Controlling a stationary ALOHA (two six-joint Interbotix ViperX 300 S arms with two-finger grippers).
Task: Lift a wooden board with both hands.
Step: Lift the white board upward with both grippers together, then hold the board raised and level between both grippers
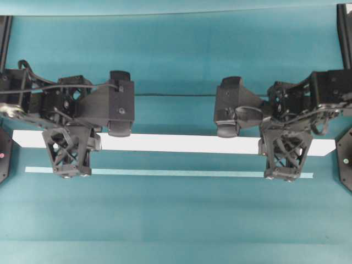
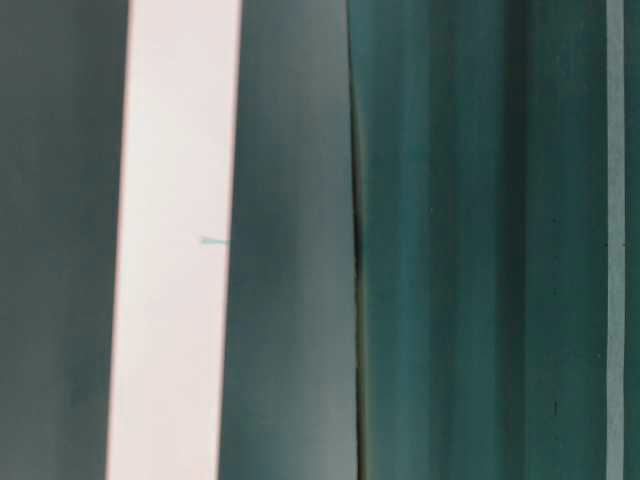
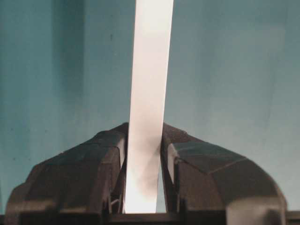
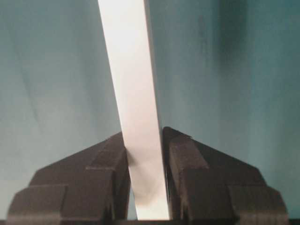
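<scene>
White and flat, the wooden board [image 1: 176, 143] runs across nearly the whole width of my overhead view, level, with its squared ends poking out just past each arm. I have the left gripper [image 1: 70, 165] clamped on it near its left end; on the left wrist camera the board [image 3: 147, 117] passes straight up between the two black fingers [image 3: 98, 159], and both pads press against its long edges. My right gripper [image 1: 285, 165] grasps the board near its right end in the same way: the right wrist camera shows the plank [image 4: 136, 108] pinched between the fingers [image 4: 187, 159], leaning slightly leftward as it recedes.

Below the board in the overhead view lies a thin pale teal strip [image 1: 181, 172], parallel to it and apart from it, flat on the teal tabletop [image 1: 176, 220]. A thin dark cable [image 1: 176, 94] stretches between the two arms above the board.

From the table-level camera I get only a blurred close-up: a pale vertical band [image 2: 175, 240] against dark teal, and I cannot tell from it how the board sits relative to the surface.

No container of any kind shows in my views.
</scene>
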